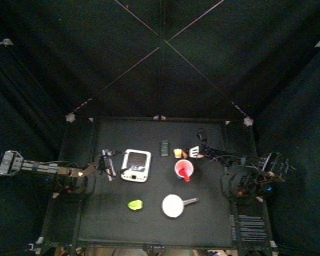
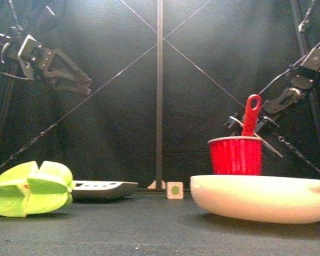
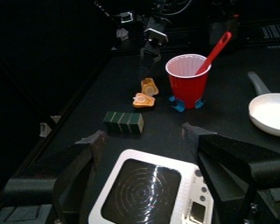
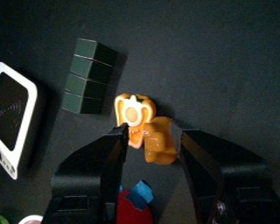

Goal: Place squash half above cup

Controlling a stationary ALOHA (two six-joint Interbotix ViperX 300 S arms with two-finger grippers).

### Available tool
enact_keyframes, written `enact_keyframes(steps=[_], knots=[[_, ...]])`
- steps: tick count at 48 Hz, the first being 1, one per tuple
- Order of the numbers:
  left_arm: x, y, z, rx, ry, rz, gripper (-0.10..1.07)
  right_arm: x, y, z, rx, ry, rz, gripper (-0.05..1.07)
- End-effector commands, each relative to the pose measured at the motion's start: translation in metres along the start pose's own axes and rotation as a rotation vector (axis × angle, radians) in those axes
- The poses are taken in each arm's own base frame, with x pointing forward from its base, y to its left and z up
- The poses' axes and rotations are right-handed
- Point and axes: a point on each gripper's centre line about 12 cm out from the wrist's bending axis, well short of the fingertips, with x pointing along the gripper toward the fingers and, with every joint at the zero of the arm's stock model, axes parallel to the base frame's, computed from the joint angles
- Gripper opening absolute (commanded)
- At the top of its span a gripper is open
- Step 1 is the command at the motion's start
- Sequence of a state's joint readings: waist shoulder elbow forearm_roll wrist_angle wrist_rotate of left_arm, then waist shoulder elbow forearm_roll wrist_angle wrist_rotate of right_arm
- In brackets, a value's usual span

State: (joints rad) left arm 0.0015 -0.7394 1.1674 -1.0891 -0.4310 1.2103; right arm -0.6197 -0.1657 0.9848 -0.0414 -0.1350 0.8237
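Observation:
The squash half [image 4: 140,122] is a small orange chunk lying on the table between the open jaws of my right gripper [image 4: 149,136]; I cannot tell whether they touch it. In the top view the squash half [image 1: 180,153] lies just beyond the red cup [image 1: 186,171], with the right gripper [image 1: 200,150] beside it. The cup [image 3: 191,79] stands upright and holds a red spoon [image 3: 219,48]. My left gripper [image 3: 145,138] is open and empty, hovering over a white hot plate.
A dark green block [image 3: 125,122] lies near the squash. A white bowl with a handle [image 1: 174,205] and a yellow-green lump [image 1: 136,204] sit near the table's front edge. In the front view the bowl [image 2: 256,197] stands before the cup.

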Motion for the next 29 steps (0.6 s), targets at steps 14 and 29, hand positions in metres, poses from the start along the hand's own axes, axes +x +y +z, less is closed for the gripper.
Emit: enact_keyframes(steps=[14, 29], knots=[[0.001, 0.001, 0.003, 0.0, -0.006, 0.006, 1.03, -0.009, 0.006, 0.032, 0.002, -0.092, 0.028, 0.8], [0.001, 0.001, 0.003, 0.0, -0.006, 0.007, 1.03, -0.013, 0.006, 0.034, -0.005, -0.103, 0.034, 0.8]])
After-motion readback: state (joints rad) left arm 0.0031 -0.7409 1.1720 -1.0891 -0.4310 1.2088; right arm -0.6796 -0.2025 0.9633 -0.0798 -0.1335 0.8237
